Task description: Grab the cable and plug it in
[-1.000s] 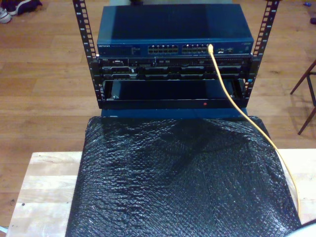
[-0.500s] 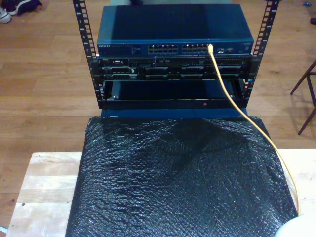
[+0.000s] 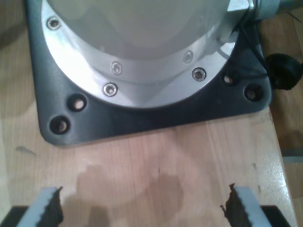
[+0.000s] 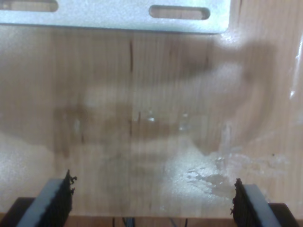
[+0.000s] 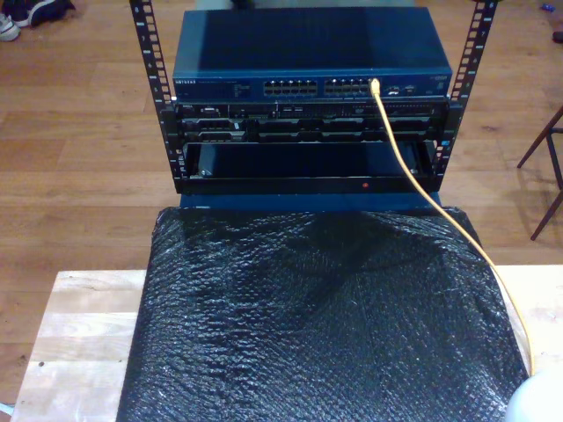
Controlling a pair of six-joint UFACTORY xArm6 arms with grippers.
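Observation:
The yellow cable (image 5: 412, 174) runs from a port on the right half of the blue network switch (image 5: 229, 86) down over the black bubble-wrap mat (image 5: 308, 325) toward the exterior view's lower right corner. Its end sits at the port, and the plug itself is too small to make out. My first gripper (image 3: 144, 209) is open over bare wood, facing a round metal arm base on a dark plate (image 3: 156, 116). My second gripper (image 4: 151, 202) is open over bare wood below a slotted metal bracket (image 4: 118, 19). Neither gripper holds anything.
The switch sits in a black rack (image 5: 145, 53) with more gear below it. A pale rounded arm part (image 5: 538, 400) shows at the exterior view's lower right corner. The wooden table (image 5: 79, 334) flanks the mat. Dark chair legs (image 5: 550, 167) stand at the exterior view's right.
A pale arm part has moved in the exterior view's lower right corner, where it already showed a second ago. The cable and the rack have not moved.

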